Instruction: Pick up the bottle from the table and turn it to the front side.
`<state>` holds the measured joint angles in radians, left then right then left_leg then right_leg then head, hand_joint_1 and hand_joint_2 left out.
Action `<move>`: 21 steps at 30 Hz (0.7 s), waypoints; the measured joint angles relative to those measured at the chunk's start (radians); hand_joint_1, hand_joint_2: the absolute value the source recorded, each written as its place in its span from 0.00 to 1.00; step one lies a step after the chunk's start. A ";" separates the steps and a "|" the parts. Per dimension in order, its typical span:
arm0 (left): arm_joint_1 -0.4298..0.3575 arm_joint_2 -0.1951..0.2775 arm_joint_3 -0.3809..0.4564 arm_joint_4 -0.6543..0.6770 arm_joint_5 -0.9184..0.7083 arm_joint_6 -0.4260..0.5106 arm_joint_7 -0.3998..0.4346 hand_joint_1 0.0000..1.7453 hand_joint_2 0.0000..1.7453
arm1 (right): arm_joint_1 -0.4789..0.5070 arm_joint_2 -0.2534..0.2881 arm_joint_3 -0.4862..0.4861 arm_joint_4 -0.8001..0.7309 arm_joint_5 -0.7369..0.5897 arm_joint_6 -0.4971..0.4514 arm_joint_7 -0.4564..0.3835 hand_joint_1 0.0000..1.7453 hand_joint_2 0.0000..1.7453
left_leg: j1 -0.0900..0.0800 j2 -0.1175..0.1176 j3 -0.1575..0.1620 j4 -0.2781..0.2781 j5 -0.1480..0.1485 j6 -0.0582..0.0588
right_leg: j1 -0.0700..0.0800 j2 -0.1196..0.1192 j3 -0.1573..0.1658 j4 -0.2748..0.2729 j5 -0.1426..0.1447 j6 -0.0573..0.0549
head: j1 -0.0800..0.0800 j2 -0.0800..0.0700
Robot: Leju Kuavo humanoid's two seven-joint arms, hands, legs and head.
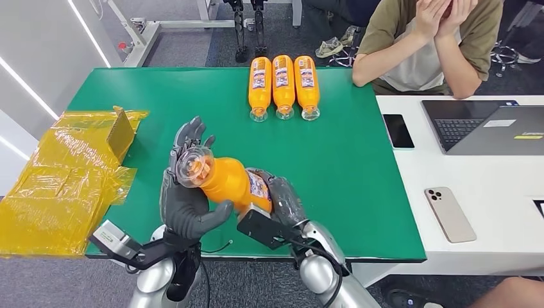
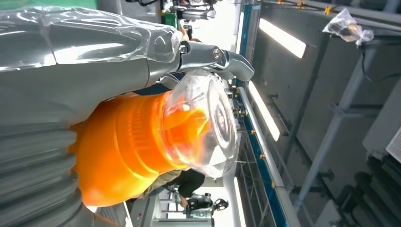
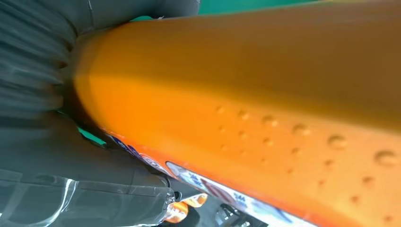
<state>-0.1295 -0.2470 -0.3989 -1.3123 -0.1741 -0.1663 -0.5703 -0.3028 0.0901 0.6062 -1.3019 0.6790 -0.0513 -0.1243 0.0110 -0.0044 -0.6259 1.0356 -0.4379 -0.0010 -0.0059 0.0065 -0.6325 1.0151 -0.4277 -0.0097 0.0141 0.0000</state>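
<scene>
Gripping a full orange bottle (image 1: 228, 183) between them above the green table (image 1: 359, 186), the left hand (image 1: 189, 192) wraps its clear-capped neck while the right hand (image 1: 279, 199) clasps the labelled body. Smooth, dimpled plastic looks slippery and weighty with juice; the firm mid-body seems the safest hold for turning.

Labels showing, nothing readable.
Held bottle (image 1: 228, 182) is carrying a blue-white label beside the right hand (image 1: 282, 200); print too blurred to read.
</scene>
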 joint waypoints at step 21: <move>-0.014 0.000 0.015 0.051 0.010 -0.023 0.039 0.67 1.00 | 0.013 -0.078 0.043 -0.027 0.096 0.037 -0.023 1.00 1.00 | 0.000 0.000 0.000 0.000 0.000 -0.001 | 0.000 0.000 -0.001 0.000 0.000 0.000 | 0.000 0.000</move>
<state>-0.1433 -0.2468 -0.3838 -1.2612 -0.1641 -0.1896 -0.5308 -0.2899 0.0123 0.6490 -1.3292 0.7748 -0.0147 -0.1474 0.0109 -0.0040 -0.6261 1.0357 -0.4384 -0.0016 -0.0059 0.0069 -0.6331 1.0149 -0.4278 -0.0097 0.0141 0.0000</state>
